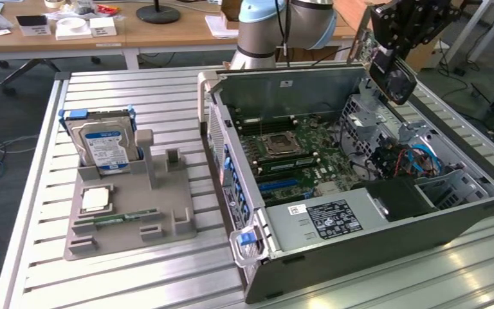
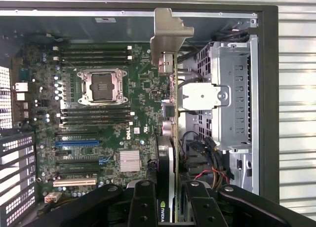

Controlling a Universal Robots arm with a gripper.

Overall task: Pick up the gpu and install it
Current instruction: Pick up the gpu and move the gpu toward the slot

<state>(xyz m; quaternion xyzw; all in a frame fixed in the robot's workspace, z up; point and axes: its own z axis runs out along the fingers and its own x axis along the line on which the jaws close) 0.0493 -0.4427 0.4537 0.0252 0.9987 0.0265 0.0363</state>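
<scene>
In the exterior view my gripper [image 1: 399, 35] hangs above the far right corner of the open computer case [image 1: 384, 248]. It is shut on the gpu [image 1: 392, 76], a dark card with a round fan that hangs below the fingers, clear of the case. In the wrist view the gpu [image 2: 170, 118] appears edge-on as a thin blade between my black fingers [image 2: 143, 202], its silvery end bracket [image 2: 168, 34] pointing away from the camera. Below it lies the motherboard [image 2: 108, 108] with a blue expansion slot [image 2: 76, 143].
On the exterior view's left a grey holder [image 1: 131, 225] carries a hard drive [image 1: 105, 143] with a blue-white label and a small green memory stick [image 1: 125, 218]. Inside the case are a metal drive cage [image 2: 232, 94], coloured cables [image 1: 414, 161] and a power supply [image 1: 329, 219]. Slatted metal table [image 1: 144, 96].
</scene>
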